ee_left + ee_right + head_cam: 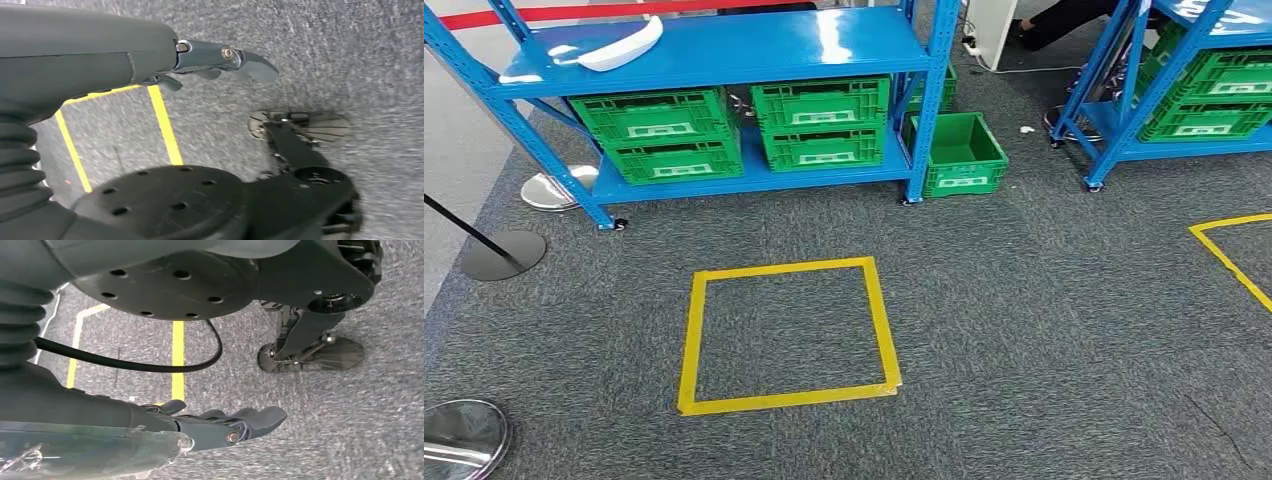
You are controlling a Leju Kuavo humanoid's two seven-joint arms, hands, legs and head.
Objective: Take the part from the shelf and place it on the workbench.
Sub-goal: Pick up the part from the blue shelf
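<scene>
Looking down from the head view, I see a blue shelf (724, 50) standing on grey carpet (1044, 300). The white part (620, 48) lies on the top board of the shelf, at its left end, and nothing is touching it. Under that board sit four green crates (744, 130) in two stacks, side by side. Each crate has a white label on its front, but the writing is too small for me to read. One more green crate (964, 152) sits on the carpet just beside the shelf's right leg. A square of yellow tape (784, 335) is stuck on the carpet in front of the shelf. My left hand (220, 62) hangs over the carpet with its fingers out straight and nothing in it. My right hand (230, 422) hangs the same way, fingers loose and holding nothing
</scene>
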